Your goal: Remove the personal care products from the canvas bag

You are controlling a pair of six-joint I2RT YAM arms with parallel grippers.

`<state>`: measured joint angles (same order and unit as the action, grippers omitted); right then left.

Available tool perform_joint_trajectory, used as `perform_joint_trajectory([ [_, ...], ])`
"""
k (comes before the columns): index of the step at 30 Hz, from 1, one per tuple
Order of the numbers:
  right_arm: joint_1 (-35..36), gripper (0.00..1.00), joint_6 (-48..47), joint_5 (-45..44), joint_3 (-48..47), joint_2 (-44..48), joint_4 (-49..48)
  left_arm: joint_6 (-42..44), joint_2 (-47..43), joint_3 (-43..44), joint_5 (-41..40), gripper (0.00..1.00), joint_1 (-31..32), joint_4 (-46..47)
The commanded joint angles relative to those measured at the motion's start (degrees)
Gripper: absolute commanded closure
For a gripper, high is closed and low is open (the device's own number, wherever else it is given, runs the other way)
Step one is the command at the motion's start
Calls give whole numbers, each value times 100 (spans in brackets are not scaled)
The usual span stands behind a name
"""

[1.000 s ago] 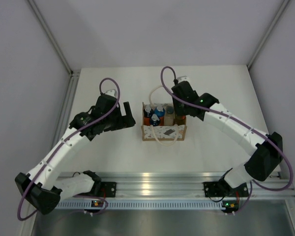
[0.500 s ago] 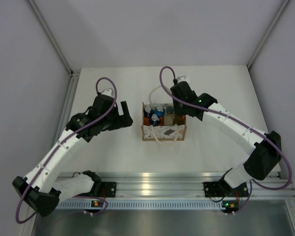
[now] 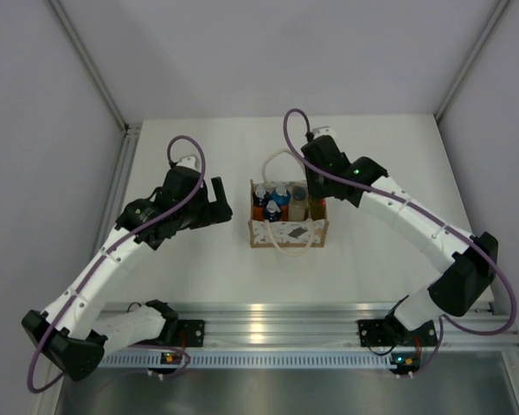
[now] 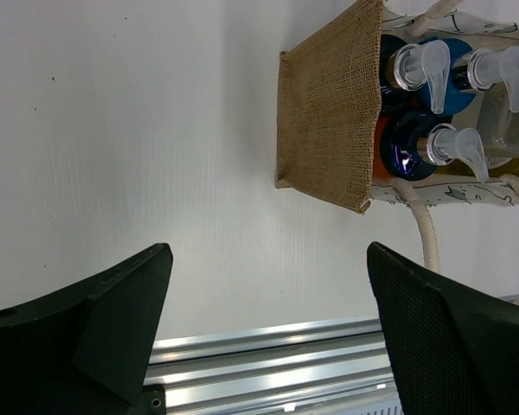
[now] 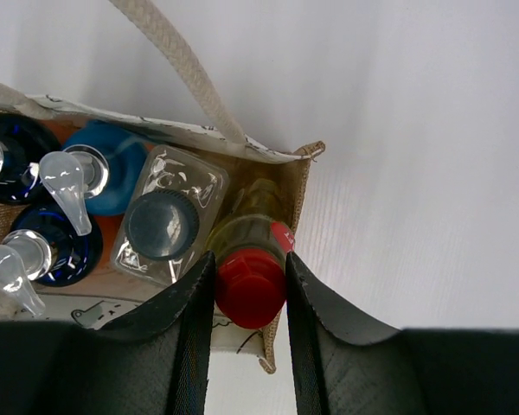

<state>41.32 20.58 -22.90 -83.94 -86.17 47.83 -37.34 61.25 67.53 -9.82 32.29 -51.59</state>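
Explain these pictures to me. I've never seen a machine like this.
This is a robot with a left arm and a right arm, bolted at the near edge of a white table. One picture looks down from above. The other two come from a camera on each wrist, so each shows that arm's own fingers. On the table stands a small canvas bag holding three blue-capped pump bottles, a whitish bottle and a yellow bottle. The left gripper hangs open beside the bag, holding nothing. The right gripper is shut on the yellow bottle's red cap, with the bottle in the bag.
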Motion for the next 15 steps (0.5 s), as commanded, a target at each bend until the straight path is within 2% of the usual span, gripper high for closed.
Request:
perform_joint_trajectory([
  [1,113,100,-142,-347,-728,259,-64,34,-131,226,-125,1,14,-26],
  [8,122,100,-186,-312,-1457,294,401,16,-158,208,-160,1,14,-26],
  [15,113,100,-493,-382,-2757,250,1183,16,-149,156,-151,2,14,-26],
])
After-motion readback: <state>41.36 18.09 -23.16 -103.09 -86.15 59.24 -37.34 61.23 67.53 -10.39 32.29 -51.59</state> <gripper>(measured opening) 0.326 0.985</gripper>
